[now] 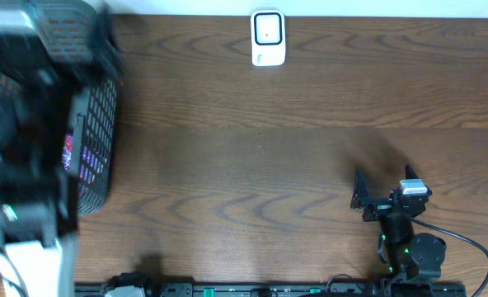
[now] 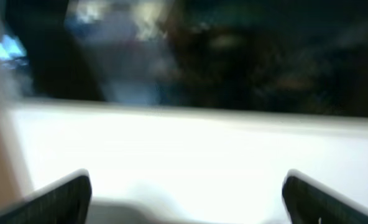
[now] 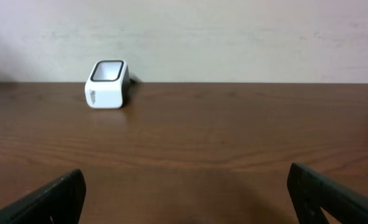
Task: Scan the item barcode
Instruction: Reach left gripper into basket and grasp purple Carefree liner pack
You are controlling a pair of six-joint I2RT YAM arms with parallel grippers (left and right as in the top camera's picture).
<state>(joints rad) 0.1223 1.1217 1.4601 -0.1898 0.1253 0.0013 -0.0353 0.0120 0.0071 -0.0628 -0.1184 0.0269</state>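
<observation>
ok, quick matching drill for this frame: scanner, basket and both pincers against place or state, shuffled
Things:
1. scanner
2. basket
3. left pincer
4. right pincer

Place or state:
a. black mesh, at the left edge of the table
b. open, its own camera view blurred
c. white, middle of the far edge
d. open, near the right front, its camera view sharp

Pairs: 1-c, 2-a, 3-b, 4-d
</observation>
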